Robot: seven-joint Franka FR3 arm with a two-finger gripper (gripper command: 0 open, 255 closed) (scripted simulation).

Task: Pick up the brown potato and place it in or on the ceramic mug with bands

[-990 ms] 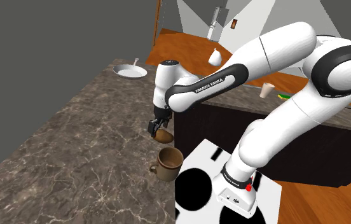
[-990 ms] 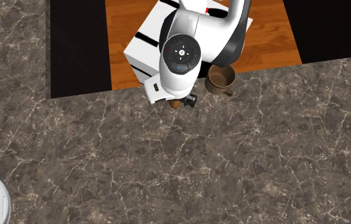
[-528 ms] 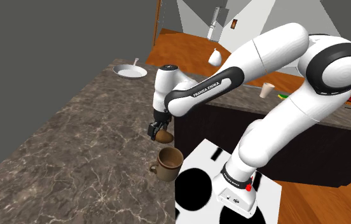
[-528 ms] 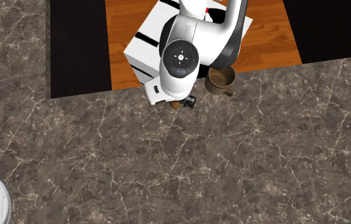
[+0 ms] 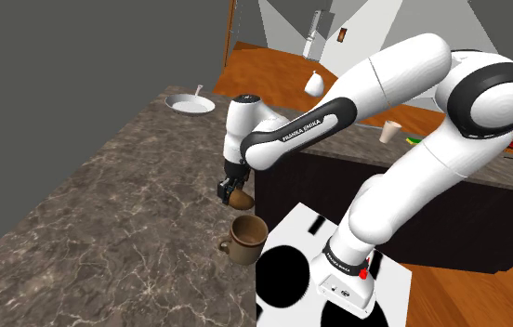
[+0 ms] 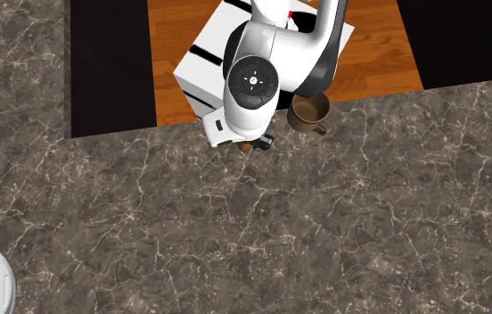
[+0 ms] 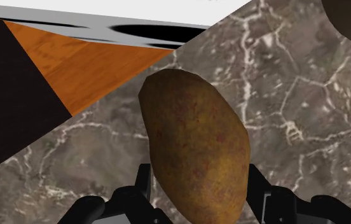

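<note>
Brown potato (image 7: 196, 146) is clasped between the two black fingers of my gripper (image 5: 232, 189), mid-frame in the shoulder view, just above the brown mug (image 5: 245, 239). The mug stands near the edge of a dark veined marble counter (image 5: 97, 204). Orange wood floor (image 6: 373, 45) fills the second exterior view's top.

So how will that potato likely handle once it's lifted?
The potato looks solid and rounded, so it probably won't deform in the gripper. Its long oval body is clasped near one end, so it may pivot in that hold. Dropped on the marbled counter, it would likely roll.
</note>
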